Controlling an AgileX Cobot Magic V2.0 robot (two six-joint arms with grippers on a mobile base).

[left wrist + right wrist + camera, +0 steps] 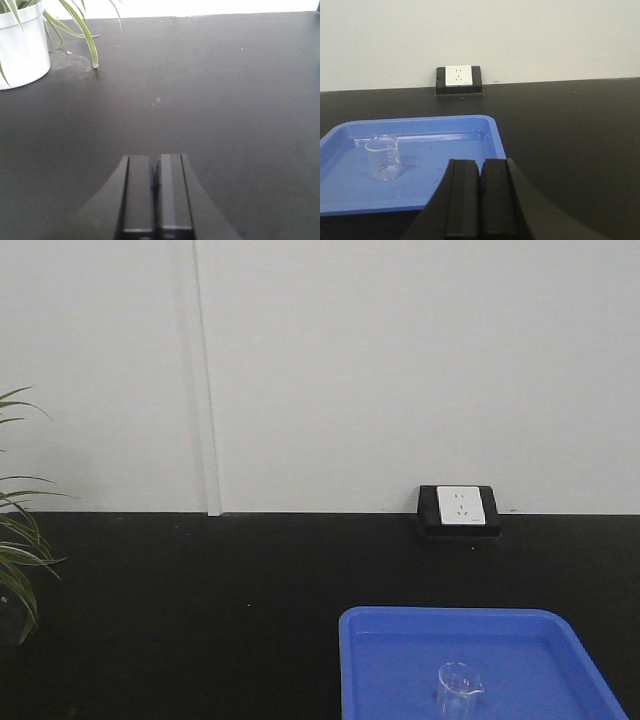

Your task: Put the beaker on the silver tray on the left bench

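Right claw (480, 167): clenched on nothing, held well up just by the near rim of the blue tray (470, 150).
Left claw (156, 165): also clenched and empty, over bare bench (225, 100).
Beaker (383, 157): upright inside the blue tray, ahead of the right claw and off to its left, not touching it.
Risk at approach: going in with the jaws pressed together would push the beaker over or skid it along the tray instead of straddling it.
Risk at grasp: the glass looks smooth and thin, so a pinch near the pouring lip or off-centre may let it slip or tilt.
Risk at lift: the tray's raised rim stands around the beaker, and a low carry could clip it.
Silver tray: in none of the views, so the drop point is unconfirmed.
Risk on the way: the plant (22, 45) stands ahead and left of the left claw, and its leaves could snag a leftward carry.
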